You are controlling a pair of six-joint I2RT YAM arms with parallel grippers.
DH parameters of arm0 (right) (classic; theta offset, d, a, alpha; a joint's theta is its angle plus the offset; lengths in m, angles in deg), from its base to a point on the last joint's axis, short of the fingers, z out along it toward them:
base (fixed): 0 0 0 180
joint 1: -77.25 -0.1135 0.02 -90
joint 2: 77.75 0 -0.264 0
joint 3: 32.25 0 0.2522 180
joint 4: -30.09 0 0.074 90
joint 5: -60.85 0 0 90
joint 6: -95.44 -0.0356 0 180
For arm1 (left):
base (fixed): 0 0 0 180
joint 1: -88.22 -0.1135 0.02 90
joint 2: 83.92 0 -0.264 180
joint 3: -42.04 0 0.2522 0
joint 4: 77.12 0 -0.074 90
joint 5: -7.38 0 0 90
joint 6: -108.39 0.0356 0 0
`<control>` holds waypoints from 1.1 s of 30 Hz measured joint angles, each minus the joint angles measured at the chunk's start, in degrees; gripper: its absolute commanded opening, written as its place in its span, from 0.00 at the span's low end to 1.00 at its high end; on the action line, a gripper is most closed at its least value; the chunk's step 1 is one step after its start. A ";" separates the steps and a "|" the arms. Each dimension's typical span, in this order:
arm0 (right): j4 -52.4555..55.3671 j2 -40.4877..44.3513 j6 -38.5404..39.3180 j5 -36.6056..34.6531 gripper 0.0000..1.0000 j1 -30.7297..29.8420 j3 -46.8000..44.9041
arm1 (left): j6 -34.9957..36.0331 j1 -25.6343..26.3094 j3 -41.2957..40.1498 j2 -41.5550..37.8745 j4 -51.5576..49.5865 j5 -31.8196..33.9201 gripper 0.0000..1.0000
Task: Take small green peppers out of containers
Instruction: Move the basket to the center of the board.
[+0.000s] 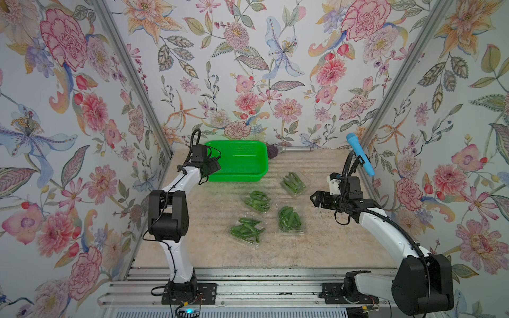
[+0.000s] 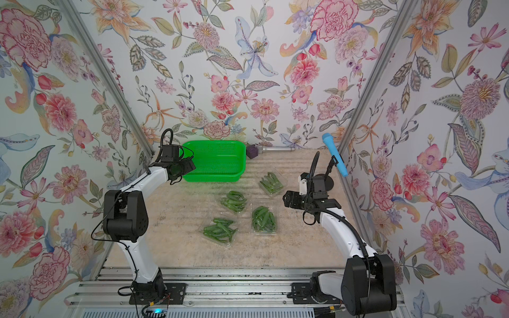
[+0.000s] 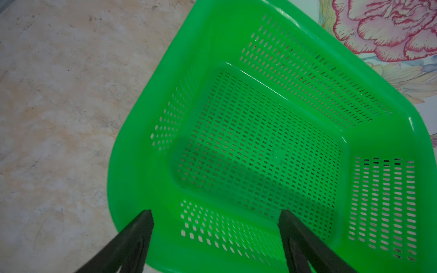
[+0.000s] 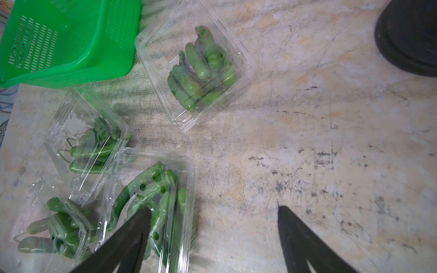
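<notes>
Slim glossy dark-green peppers (image 1: 257, 200) all lie inside four small clear plastic clamshell containers (image 4: 170, 111), lids apparently shut. The containers are clustered on the mottled beige table (image 1: 330, 234) just in front of the bright green perforated plastic basket (image 1: 234, 143), which is empty and likely the drop spot. Left tool (image 3: 214, 211) hangs over the basket's corner, spread, holding nothing. Right tool (image 4: 212, 208), also spread and unladen, hovers at the edge of a container well away from the basket, probably lining up a first grasp.

Two arms, same build. Left arm (image 1: 190, 176), right arm (image 1: 382, 231): white shells, bulky black joint housings (image 1: 168, 217). Black cables (image 1: 196, 130) loop off the wrists, trail along the links. Black base plates (image 1: 206, 293), bolted. On the left gripper (image 3: 215, 210), black tapered fingers (image 3: 127, 238).
</notes>
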 measured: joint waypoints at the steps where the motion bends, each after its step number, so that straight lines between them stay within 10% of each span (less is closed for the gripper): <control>1: 0.02 -0.20 0.24 0.04 0.87 0.00 0.09 | -0.17 0.00 -0.39 -0.07 0.13 -0.04 0.86; 33: 0.28 -2.56 1.51 2.82 0.88 0.76 1.16 | -2.67 0.00 -14.38 -9.66 2.32 1.40 0.88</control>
